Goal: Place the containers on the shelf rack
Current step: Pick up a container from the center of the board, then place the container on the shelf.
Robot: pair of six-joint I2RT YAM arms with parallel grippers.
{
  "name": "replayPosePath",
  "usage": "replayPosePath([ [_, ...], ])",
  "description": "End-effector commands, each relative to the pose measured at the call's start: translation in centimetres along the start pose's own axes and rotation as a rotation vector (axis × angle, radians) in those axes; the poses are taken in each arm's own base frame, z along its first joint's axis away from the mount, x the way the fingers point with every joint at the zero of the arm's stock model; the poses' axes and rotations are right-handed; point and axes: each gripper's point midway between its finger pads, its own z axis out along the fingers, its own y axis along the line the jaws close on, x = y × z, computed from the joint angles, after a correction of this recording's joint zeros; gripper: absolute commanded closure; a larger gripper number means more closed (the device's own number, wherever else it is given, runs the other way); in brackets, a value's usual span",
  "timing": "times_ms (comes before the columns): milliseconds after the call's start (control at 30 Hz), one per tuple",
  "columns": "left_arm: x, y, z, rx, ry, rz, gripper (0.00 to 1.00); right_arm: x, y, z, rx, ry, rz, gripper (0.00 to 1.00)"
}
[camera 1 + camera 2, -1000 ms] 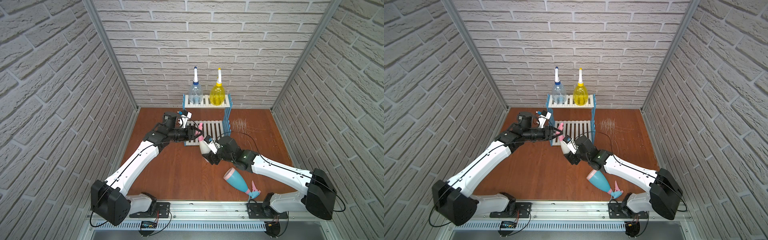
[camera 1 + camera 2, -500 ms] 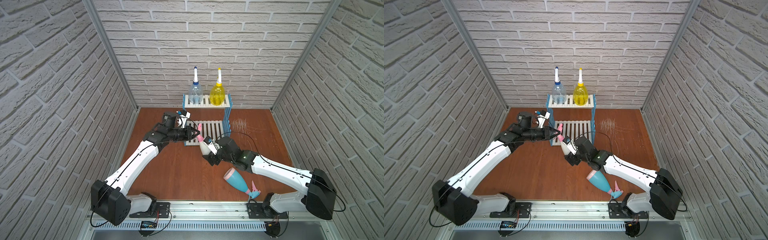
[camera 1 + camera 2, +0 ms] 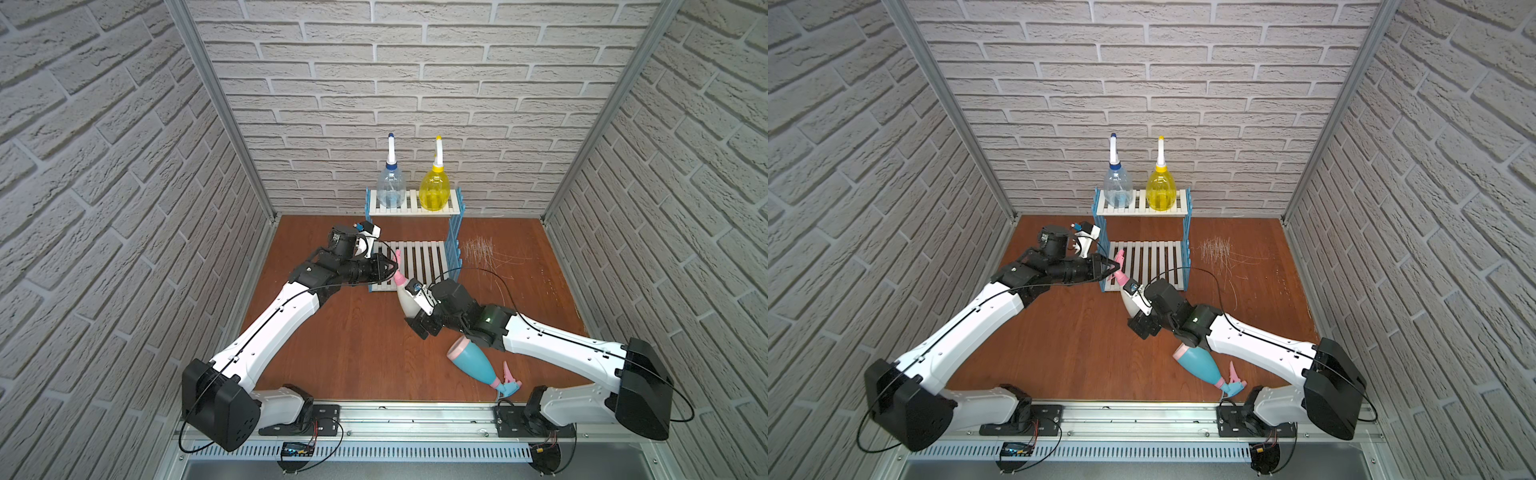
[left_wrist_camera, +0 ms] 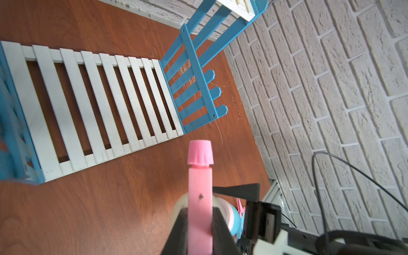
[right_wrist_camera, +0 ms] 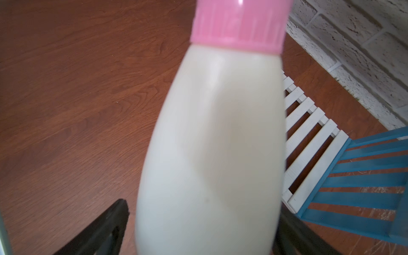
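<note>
**Cream bottle changing hands in front of the rack**

The cream bottle (image 3: 405, 301) leans tilted just before the lower shelf of the rack (image 3: 455, 245). This looks like a pass from right arm to left. The right arm should back straight off the body without nudging it. The left should move only once it is clear, then set the base flat on the slats, since a nozzle grip lets the body swing.

Left fingers (image 4: 176, 234) are clamped narrow on the pink nozzle (image 4: 199, 176). Right fingers (image 5: 103, 229) stand wide about the body, with one plainly off it; whether the other touches I cannot tell.

top views high, facing shelf rack (image 3: 413, 206) (image 3: 1139, 204); wrist views close.
</note>
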Motion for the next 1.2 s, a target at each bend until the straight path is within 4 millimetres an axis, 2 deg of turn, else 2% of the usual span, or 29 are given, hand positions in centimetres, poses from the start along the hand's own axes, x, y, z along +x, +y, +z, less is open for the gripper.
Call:
replayPosePath([
  [0,-0.8,-0.5,-0.2,-0.017,-0.040,0.031,1.00,-0.2,0.2,-0.3,0.040,0.010,-0.027,0.00],
  [133,-1.0,0.9,-0.3,-0.132,-0.083,0.073,1.00,-0.1,0.1,-1.6,0.087,0.014,-0.026,0.01],
  [333,-2.4,2.2,-0.2,-0.258,-0.185,0.113,1.00,-1.5,0.1,-6.0,0.107,-0.083,0.015,0.01],
  [467,-3.3,2.5,-0.3,-0.415,-0.255,0.234,1.00,-2.2,-1.4,-8.9,0.175,-0.173,0.071,0.01],
  [567,-4.0,2.4,0.0,-0.504,-0.293,0.319,1.00,-2.0,-3.0,-10.2,0.259,-0.216,0.110,0.01],
  [800,-6.2,3.6,1.0,-0.610,-0.368,0.364,1.00,-0.7,-7.0,-11.8,0.485,-0.215,0.225,0.01],
  [1000,-7.9,4.0,2.1,-0.633,-0.420,0.398,1.00,-0.3,-7.5,-11.9,0.508,-0.221,0.259,0.01],
  [1167,-8.5,5.5,3.4,-0.678,-0.397,0.410,1.00,0.0,-7.6,-11.7,0.513,-0.211,0.276,0.01],
])
